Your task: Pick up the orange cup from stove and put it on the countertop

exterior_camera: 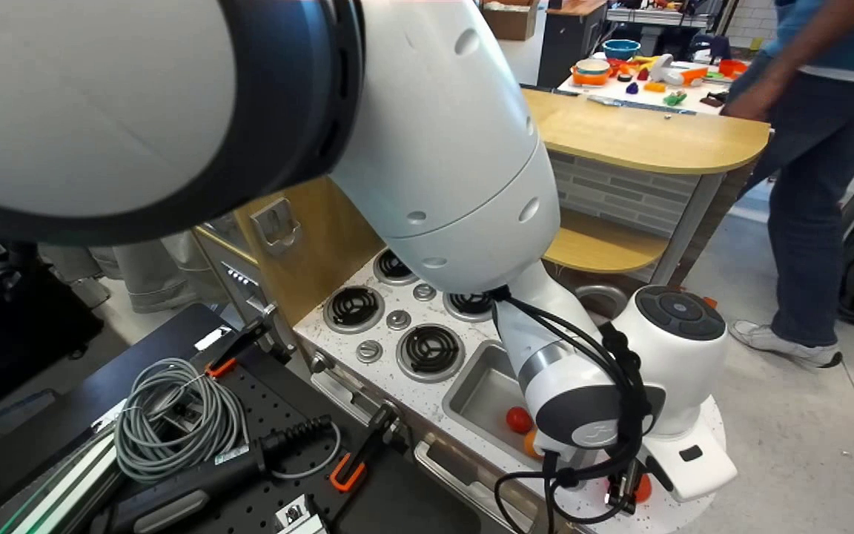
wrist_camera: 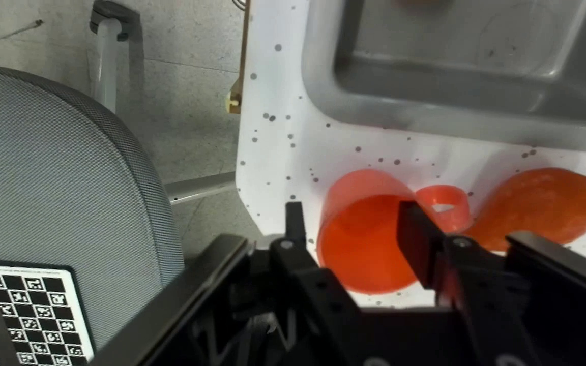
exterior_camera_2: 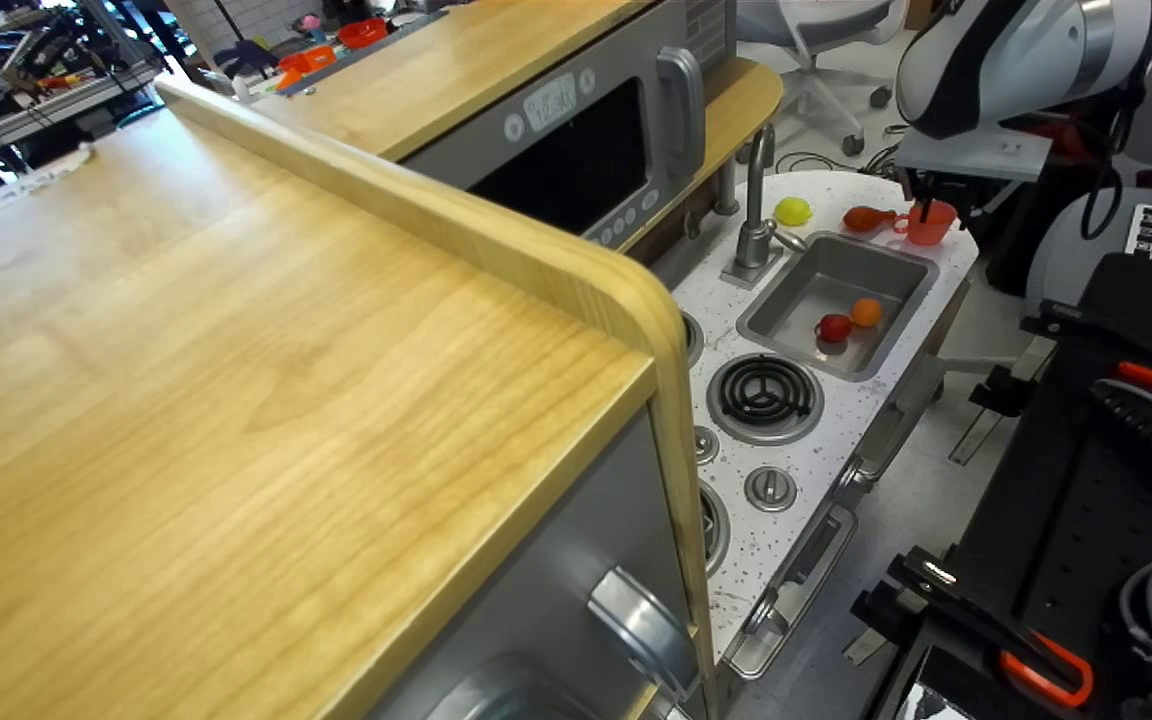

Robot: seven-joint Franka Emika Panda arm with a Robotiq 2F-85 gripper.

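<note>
A white robot arm (exterior_camera: 464, 148) fills the near left of an exterior view and angles down to the right. Also at near left, a coil of gray cable (exterior_camera: 233, 423) and a clamp (exterior_camera: 368, 445) with an orange grip rest on a black table (exterior_camera: 412, 493). At near right, the arm's gripper (wrist_camera: 351, 216) hangs over the orange cup (wrist_camera: 367, 244), which sits on the white, speckled countertop (wrist_camera: 277, 152) at its rounded end. The fingers (wrist_camera: 295, 223) stand wide apart; in the wrist view, one is outside the cup's wall while the other overlaps the cup on the side of its handle (wrist_camera: 456, 218). Whether either finger touches the cup cannot be told. Just beside the handle lies an orange drumstick-shaped toy (wrist_camera: 547, 206); farther along, a yellow toy lemon (exterior_camera_2: 793, 211) sits near a gray faucet (exterior_camera_2: 756, 243). Next comes a gray sink (exterior_camera_2: 826, 275), with a red toy fruit (exterior_camera_2: 834, 327) and an orange toy fruit (exterior_camera_2: 866, 312) inside, just beside each other. Beyond the sink, to the left, the stove (exterior_camera: 424, 311) shows four black burners (exterior_camera: 431, 350) ringed in silver. Farther off on the right, a wooden shelf (exterior_camera: 642, 137) curves to a rounded end, and a person (exterior_camera: 805, 185) in a blue shirt and jeans stands just past it. At the far edge, colorful toys (exterior_camera: 591, 77) and a blue bowl (exterior_camera: 621, 49) crowd a white table (exterior_camera: 608, 91).
</note>
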